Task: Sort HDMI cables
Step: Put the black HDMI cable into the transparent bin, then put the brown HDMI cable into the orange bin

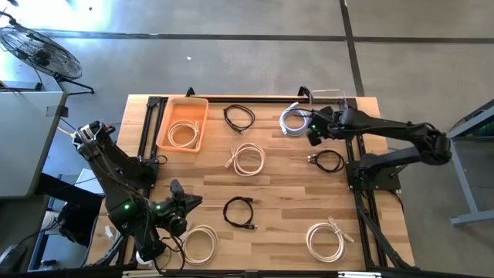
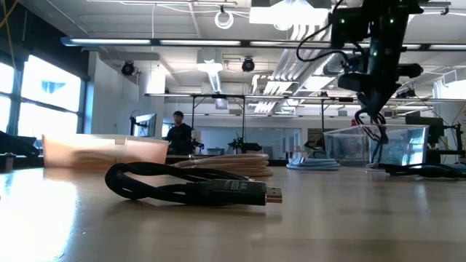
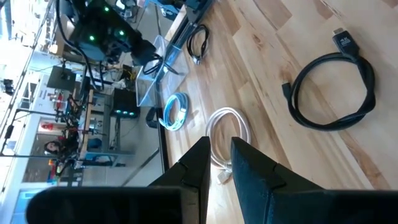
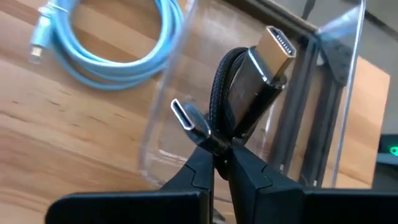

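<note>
Above the far right part of the table, the right gripper [image 4: 219, 163] is clamped on a black HDMI cable [image 4: 239, 99], pinching its folded loop so the gold-tipped plug sticks up beside a clear bin [image 4: 323, 93]. On the wood I count eight more cables: three black coils — one at the far edge [image 1: 239, 117], one on the right [image 1: 327, 161], one near the middle [image 1: 238, 212] — three cream coils lying loose (centre [image 1: 248, 160], near left [image 1: 199, 242], near right [image 1: 325, 239]), one cream coil inside the orange tray [image 1: 167, 122], and one light-blue coil [image 1: 293, 121] just beside the right gripper. The left gripper [image 3: 219, 163] hovers high at the near left corner, its fingers almost together with a thin gap and nothing between them — the near-left cream coil lies just ahead of it.
</note>
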Motion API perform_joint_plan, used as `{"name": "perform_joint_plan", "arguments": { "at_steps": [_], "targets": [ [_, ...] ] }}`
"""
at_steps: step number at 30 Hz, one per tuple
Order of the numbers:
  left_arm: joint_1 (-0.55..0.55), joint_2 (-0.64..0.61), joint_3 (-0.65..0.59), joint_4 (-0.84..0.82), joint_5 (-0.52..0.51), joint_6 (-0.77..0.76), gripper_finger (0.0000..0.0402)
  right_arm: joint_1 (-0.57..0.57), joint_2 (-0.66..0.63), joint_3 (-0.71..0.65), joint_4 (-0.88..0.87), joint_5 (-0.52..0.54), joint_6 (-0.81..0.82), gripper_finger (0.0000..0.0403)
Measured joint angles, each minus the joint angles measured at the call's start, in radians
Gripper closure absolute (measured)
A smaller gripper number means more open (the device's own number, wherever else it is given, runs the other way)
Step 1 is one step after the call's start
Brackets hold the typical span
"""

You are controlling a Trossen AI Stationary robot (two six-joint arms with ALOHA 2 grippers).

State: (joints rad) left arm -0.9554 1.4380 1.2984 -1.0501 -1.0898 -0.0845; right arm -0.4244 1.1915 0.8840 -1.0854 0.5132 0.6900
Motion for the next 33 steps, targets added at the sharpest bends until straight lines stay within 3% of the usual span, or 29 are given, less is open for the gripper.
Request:
{"name": "perform_joint_plan", "arguments": {
  "at_steps": [11, 18, 25, 33],
  "targets": [
    [0.000, 0.000, 0.000, 0.000, -0.021, 0.000, 0.0341, -0.119, 0.000, -0.023, 0.007, -0.103, -0.053, 0.0385],
    [0.000, 0.000, 0.000, 0.000, -0.012, 0.000, 0.0341, -0.121, 0.000, -0.023, 0.014, -0.109, -0.064, 0.0312],
    [0.000, 0.000, 0.000, 0.000, 0.002, 0.000, 0.0341, -0.120, 0.000, -0.023, 0.052, -0.065, -0.073, 0.0268],
    [0.000, 0.000, 0.000, -0.003, 0.002, 0.000, 0.0341, -0.095, -0.002, -0.023, 0.123, -0.065, -0.193, 0.0209]
  ]
}}
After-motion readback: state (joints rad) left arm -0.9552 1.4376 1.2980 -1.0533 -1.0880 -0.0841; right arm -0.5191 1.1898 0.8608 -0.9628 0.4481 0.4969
